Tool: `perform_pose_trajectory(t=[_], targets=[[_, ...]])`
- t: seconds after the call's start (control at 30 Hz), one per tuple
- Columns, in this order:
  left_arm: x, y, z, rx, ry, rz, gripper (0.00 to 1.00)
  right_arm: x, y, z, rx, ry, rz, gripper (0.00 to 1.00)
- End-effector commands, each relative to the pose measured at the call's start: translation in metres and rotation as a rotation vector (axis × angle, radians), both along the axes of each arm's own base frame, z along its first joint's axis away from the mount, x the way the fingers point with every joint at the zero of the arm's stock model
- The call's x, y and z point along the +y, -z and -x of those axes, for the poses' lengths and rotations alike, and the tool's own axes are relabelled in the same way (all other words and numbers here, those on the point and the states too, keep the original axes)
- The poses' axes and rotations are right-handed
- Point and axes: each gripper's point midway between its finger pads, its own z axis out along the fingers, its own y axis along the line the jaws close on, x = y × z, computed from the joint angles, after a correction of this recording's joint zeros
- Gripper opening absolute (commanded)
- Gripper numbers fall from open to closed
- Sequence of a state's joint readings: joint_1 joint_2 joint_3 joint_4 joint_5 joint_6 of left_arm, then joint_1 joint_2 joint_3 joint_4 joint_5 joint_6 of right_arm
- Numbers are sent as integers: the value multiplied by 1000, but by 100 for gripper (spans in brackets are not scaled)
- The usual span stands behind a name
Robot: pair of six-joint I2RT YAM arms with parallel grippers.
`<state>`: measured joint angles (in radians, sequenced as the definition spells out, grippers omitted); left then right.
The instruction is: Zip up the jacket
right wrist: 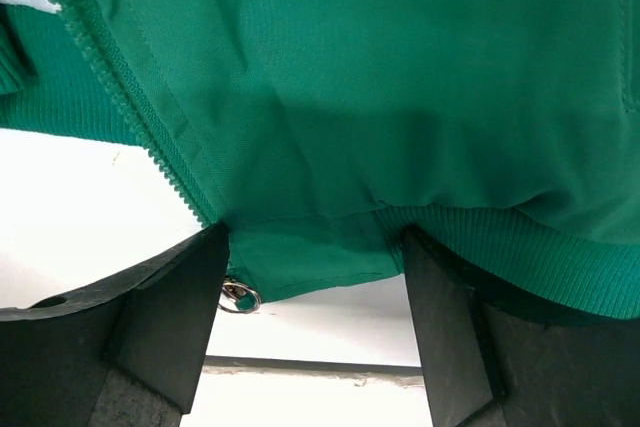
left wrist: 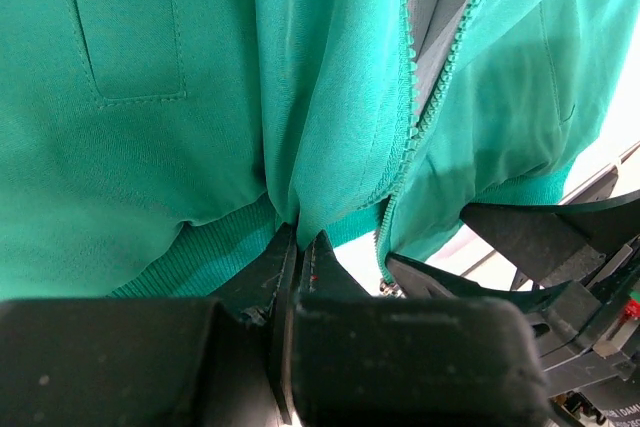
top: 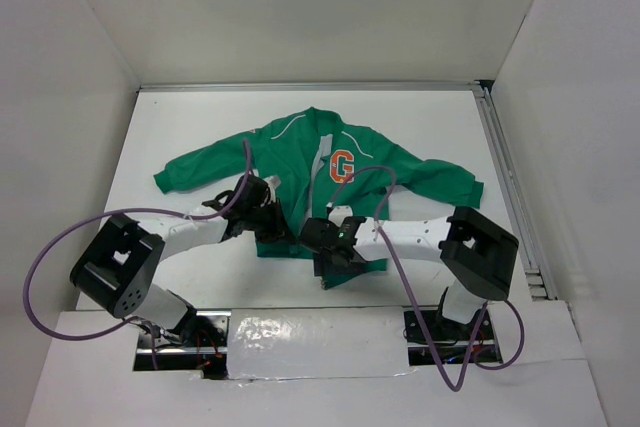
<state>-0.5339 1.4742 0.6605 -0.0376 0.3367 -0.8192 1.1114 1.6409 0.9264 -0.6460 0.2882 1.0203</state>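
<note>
Starting nearest the arm bases: the left gripper point(left wrist: 300, 257) is pinched tight on a fold of the ribbed hem of the small green long-sleeved fabric jacket point(top: 300, 152), with cloth bunched between its closed jaws. Just beside it, the right gripper point(right wrist: 315, 292) is spread wide and straddles the bottom corner of the other front panel. Cloth sits between its fingers point(right wrist: 165, 317), but it doesn't look clamped on anything. A small metal ring point(right wrist: 240, 298), probably the zipper pull, hangs right against the finger at the left of that wrist view.

What matters for the next move imo: the green zipper teeth point(left wrist: 412, 97) begin at the hem, right where both grippers are, and run straight away from the bases toward the collar. So the track's long axis is near-to-far, and the pull has to travel away from the robot. The right arm is nearer to that ring, and the left reads as the anchor on the hem.

Farther out, the jacket lies flat on the white table point(top: 200, 112), gaping open up top, orange "G" chest patch point(top: 343, 164) facing up, sleeves out to both sides, collar at the far end.
</note>
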Motion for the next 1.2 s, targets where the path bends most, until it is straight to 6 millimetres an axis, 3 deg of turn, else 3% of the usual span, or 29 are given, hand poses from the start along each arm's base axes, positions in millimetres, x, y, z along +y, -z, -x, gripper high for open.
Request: perform_pose_trajectory(t=[0.0,0.17,0.33,0.57,0.8,0.93,1.1,1.13,1.17], targets=[[0,-1,3,1,-5,-3,0,6,26,6,31,-20,4,78],[-2,2,2,15,2,-5,0,7,25,13,51,-26,-19,83],[-4,3,2,19,11,-2,0,19,12,11,24,-56,-108,85],[-4,3,4,16,14,-1,0,22,11,10,25,-41,-113,85],[-2,5,4,15,4,-16,0,15,40,16,86,-43,17,79],[-1,4,4,10,1,-20,0,18,47,23,103,-64,33,57],[2,4,3,5,-9,-30,0,9,59,30,138,-48,84,39],[2,3,3,4,-10,-31,0,7,57,28,122,-40,93,24],[1,1,3,0,-5,-25,0,9,51,27,110,-59,76,21]])
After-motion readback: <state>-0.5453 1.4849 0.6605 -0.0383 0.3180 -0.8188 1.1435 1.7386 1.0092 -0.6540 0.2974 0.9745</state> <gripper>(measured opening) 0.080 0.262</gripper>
